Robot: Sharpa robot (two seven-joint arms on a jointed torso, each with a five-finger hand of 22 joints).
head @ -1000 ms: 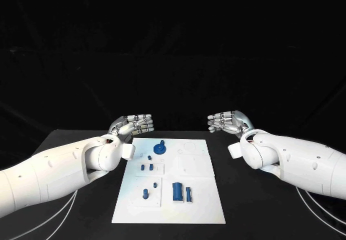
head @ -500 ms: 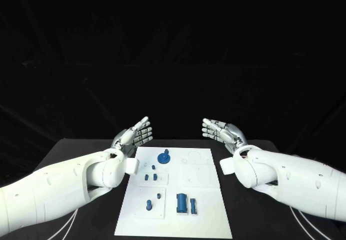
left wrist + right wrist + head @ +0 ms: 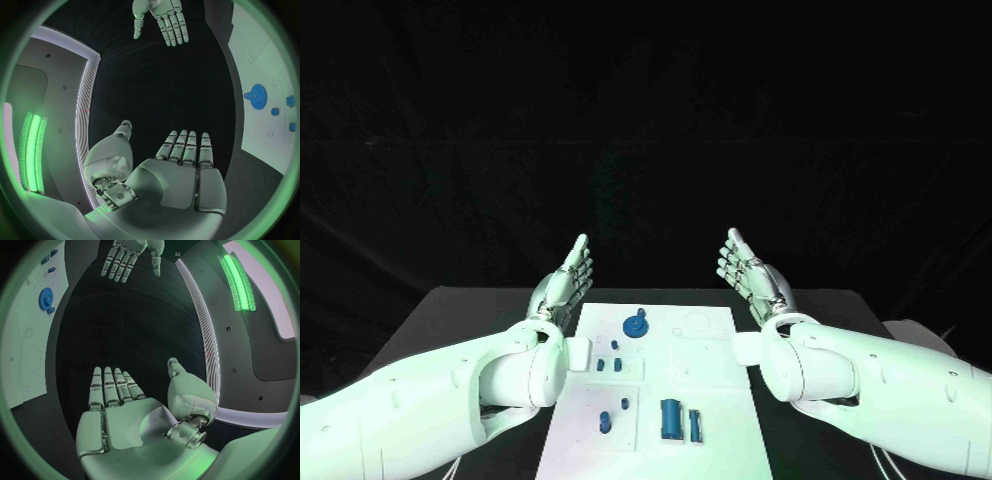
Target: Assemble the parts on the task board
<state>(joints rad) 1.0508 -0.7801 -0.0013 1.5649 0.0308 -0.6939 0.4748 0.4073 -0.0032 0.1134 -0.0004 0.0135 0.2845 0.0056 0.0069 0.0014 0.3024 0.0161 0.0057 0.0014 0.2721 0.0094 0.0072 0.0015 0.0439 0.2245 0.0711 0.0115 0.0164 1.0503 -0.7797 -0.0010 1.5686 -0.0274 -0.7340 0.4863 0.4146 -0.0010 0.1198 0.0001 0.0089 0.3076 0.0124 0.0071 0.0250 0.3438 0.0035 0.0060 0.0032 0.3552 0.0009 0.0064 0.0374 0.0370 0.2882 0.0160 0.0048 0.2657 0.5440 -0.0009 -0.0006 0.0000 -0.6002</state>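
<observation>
Nearest me, below and behind both my wrists, the task board [image 3: 711, 400] runs lengthwise away from my body, its long axis pointing out between my two arms. On its near end stand a blue cylinder [image 3: 671, 416] and a slimmer blue bar [image 3: 695, 424], both upright-looking and side by side, slightly closer to my right arm; a small blue peg [image 3: 604, 419] sits on the left-arm side. Further out, two small blue pieces [image 3: 607, 364] lie toward my left hand, and beyond them the blue gear [image 3: 635, 326] sits near the board's far end, just inboard of my left hand [image 3: 565, 285]. That hand is empty, fingers straight and extended, palm turned inward. My right hand [image 3: 751, 277] mirrors it, flat and holding nothing. Both hover above the board's far corners, well clear of every part. The gear lies nearer my left hand, so I judge that hand best placed to reach down for it.
</observation>
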